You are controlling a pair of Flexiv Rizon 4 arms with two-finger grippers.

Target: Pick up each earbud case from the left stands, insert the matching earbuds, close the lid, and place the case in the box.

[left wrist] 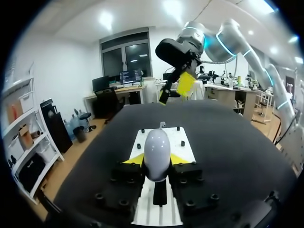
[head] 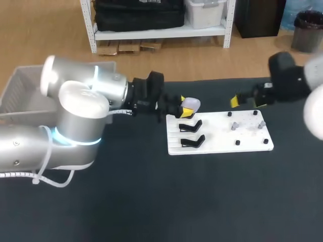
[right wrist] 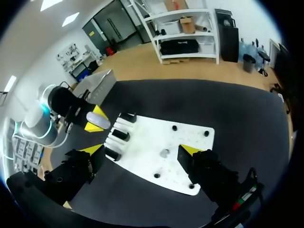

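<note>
earbud case [head: 191, 105], pale and rounded, sits pinched between the two yellow tips of the left gripper [head: 185, 107] at the left end of a white board [head: 222, 143]; in the left wrist view the case [left wrist: 156, 152] fills the gap between the fingers, both tips pressed against its sides; whether it touches a stand underneath cannot be told; two black stands [head: 191, 125] lie on the board just nearer than the case, one behind the other; two small grey earbuds [head: 234, 126] stand toward the board's right half, among small black pegs [head: 237, 143] near its corners; the right gripper [head: 243, 101] hangs over the board's far right edge, well apart from the case, its jaws spread wide, and in the right wrist view the board [right wrist: 156, 142] shows between its fingers [right wrist: 92, 151]; a grey box [head: 20, 91] stands at the table's far left, behind the left arm; a dark table [head: 151, 201] lies under everything.
</note>
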